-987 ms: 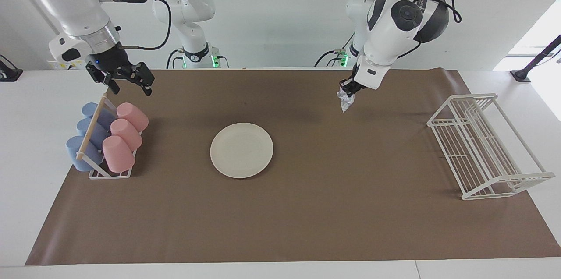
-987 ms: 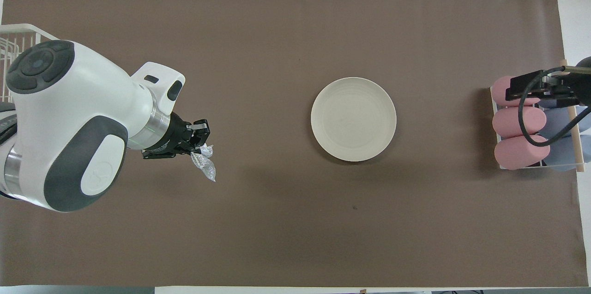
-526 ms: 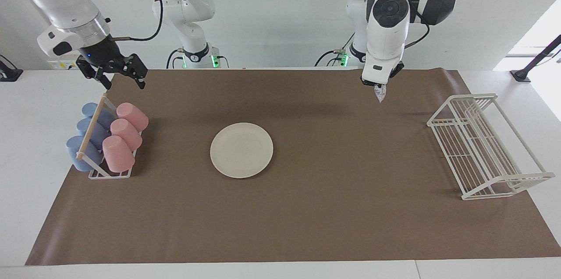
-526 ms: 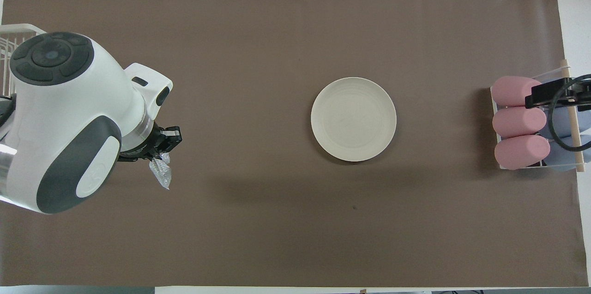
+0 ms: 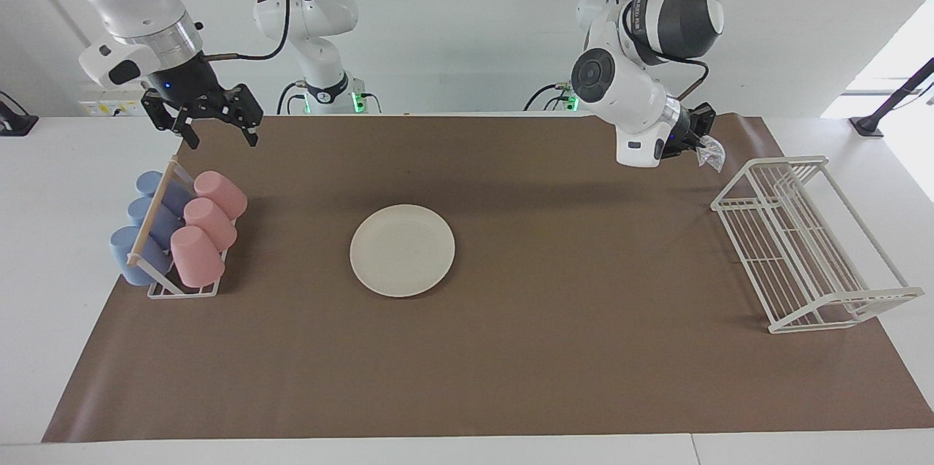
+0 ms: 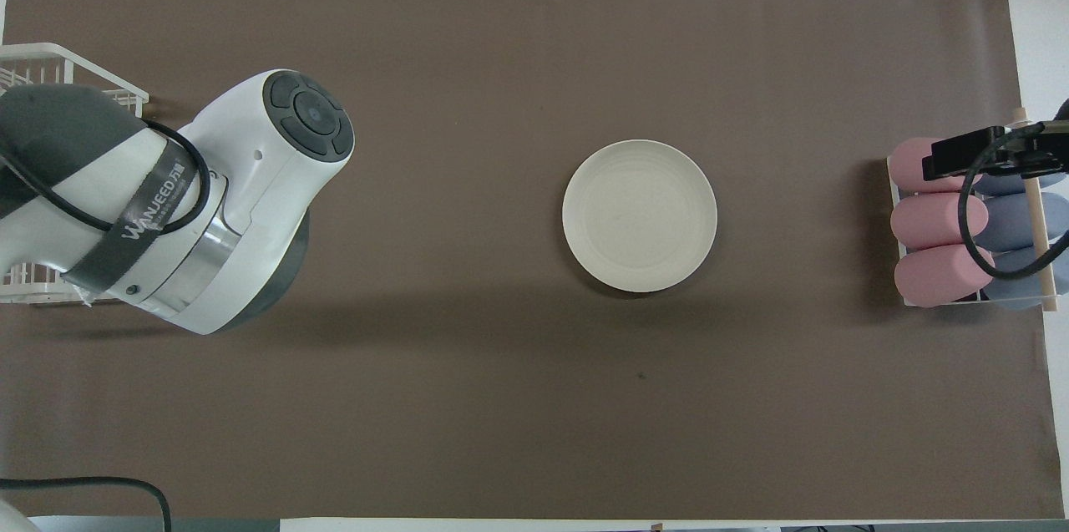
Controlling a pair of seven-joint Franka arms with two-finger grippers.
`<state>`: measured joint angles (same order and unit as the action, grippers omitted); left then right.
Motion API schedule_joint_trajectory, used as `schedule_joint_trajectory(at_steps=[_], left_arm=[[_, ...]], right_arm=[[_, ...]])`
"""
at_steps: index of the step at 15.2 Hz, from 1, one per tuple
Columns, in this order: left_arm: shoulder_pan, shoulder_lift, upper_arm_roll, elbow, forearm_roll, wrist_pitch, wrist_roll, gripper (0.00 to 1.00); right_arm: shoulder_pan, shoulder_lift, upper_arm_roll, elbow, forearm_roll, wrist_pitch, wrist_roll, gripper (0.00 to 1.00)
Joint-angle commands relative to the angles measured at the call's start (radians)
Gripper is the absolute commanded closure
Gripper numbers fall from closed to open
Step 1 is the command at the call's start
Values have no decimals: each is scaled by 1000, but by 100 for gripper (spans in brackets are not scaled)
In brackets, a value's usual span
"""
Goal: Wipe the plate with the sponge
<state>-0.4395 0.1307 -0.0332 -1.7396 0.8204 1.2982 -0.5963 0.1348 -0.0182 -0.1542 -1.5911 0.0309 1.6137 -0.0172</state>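
The cream-white plate (image 5: 402, 250) lies flat and bare in the middle of the brown mat; it also shows in the overhead view (image 6: 640, 215). My left gripper (image 5: 700, 139) is shut on the silvery glittery sponge (image 5: 711, 152). It holds the sponge in the air beside the wire rack's corner nearest the robots, well away from the plate. In the overhead view the left arm's body hides that gripper and the sponge. My right gripper (image 5: 217, 131) is open and empty, up in the air near the cup rack.
A white wire dish rack (image 5: 803, 239) stands at the left arm's end of the mat (image 5: 584, 348). A small rack of pink and blue cups (image 5: 179, 231) stands at the right arm's end, also in the overhead view (image 6: 939, 223).
My left arm has swung the sponge away from the plate, toward the wire rack at its own end of the table. My right gripper has shifted only slightly near the cup rack.
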Motion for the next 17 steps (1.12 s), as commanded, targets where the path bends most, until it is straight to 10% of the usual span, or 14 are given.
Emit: schedule_joint_trajectory(at_steps=[1,11,17], left_arm=[[24,6,3,-46,133,-7,79,100],[159,230,4,-47,431,124,302,100],[228,239,1,-61,404,239,188,100]], right_arm=[[-12,7,1,14,1,-15,11,0],[-10,9,1,16,0,-17,11,0],[-12,-2,1,-4,0,-34,10,0]])
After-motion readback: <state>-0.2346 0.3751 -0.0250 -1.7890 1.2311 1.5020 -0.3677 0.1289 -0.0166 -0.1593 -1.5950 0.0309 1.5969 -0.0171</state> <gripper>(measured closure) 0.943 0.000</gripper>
